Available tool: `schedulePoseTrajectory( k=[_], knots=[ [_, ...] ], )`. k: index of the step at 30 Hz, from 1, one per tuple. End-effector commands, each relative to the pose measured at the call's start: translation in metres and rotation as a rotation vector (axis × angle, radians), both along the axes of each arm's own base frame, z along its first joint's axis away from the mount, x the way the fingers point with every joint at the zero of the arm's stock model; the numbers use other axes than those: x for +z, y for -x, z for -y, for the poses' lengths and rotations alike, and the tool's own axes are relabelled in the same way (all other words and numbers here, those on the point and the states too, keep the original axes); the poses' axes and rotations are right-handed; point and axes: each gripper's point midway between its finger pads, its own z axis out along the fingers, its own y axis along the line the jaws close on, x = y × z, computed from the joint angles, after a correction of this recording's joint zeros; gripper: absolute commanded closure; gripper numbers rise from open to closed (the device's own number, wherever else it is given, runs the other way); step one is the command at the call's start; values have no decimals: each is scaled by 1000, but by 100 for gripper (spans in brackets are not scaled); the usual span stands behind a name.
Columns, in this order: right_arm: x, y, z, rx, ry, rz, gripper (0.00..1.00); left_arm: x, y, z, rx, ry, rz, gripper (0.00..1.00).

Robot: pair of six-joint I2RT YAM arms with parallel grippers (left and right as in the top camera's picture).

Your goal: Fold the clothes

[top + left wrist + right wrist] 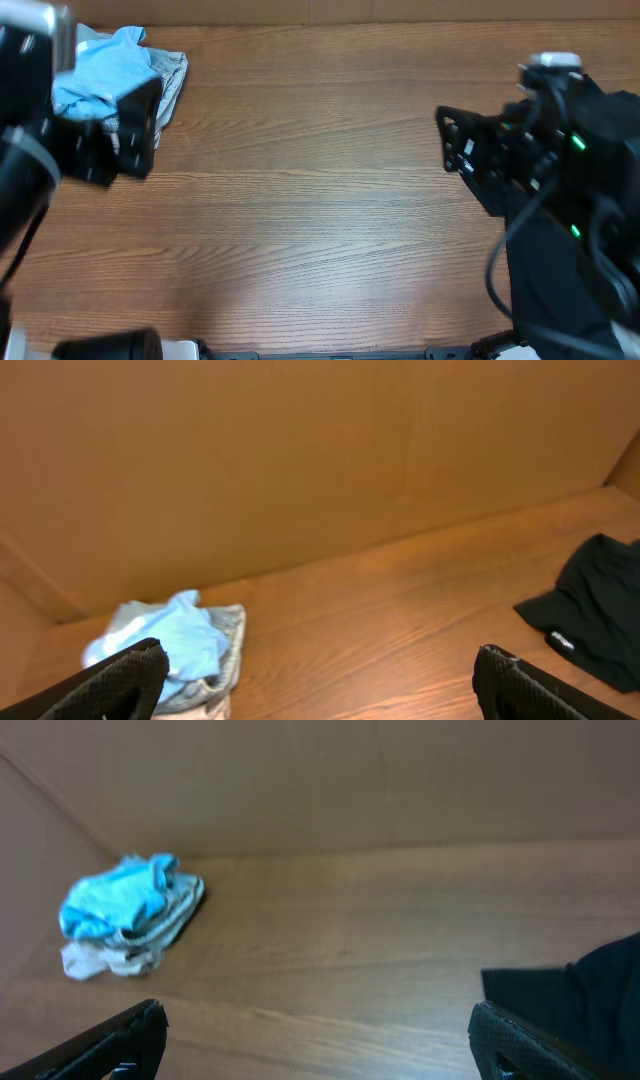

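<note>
Closest in, the left end effector (320, 695) has its two fingers spread wide apart with nothing between them. The right end effector (320, 1045) is wide apart and empty too. Both hang high over the table (320, 200), so I think no folding has begun. A bit further out, the black T-shirt (598, 605) lies in a dark heap on the right side of the table, close to the right arm (570, 150). That arm is black too, so from above it is hard to see where the shirt ends. A grab there could miss the edge or pinch many layers at once. Furthest away, the sky-blue T-shirt (105, 75) sits scrunched in a ball in the far left corner. It is just beside the left end effector and near the brown wall (300, 460). Some pale grey cloth (175, 85) peeks out under it, and I cannot tell if that is part of the shirt or another piece. If the fingers bite the middle of the ball, they may lift a lump and not a hem, so it will not open flat. They could also catch the grey cloth, shove the ball into the wall, or bump the wall. Soft cloth can slip out, too.
</note>
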Motion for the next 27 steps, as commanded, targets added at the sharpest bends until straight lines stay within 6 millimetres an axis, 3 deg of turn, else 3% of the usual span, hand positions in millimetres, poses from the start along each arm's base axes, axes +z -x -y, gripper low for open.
schedulePoseTrajectory(
  k=[1, 5, 13, 17, 20, 24, 27],
  knots=[
    [10, 5, 13, -56, 16, 45, 0, -4, 6, -5, 26, -34, -10, 0],
    [17, 14, 16, -56, 6, 70, 0, 1, 15, -3, 24, -35, 12, 0],
    [11, 9, 14, -59, 9, 45, 0, 0, 14, -3, 25, -35, 10, 0],
    [-12, 17, 21, -65, 77, -45, 0, -1, 12, -4, 24, -35, 4, 0],
    [-17, 18, 24, -76, 92, -62, 0, -1, 12, -4, 24, -34, 3, 0],
    [17, -1, 43, -159, 87, 128, 0, -1, 12, -4, 24, -34, 3, 0],
    [45, -7, 44, -106, 98, 349, 0, -1, 12, -4, 24, -34, 3, 0]
  ],
)
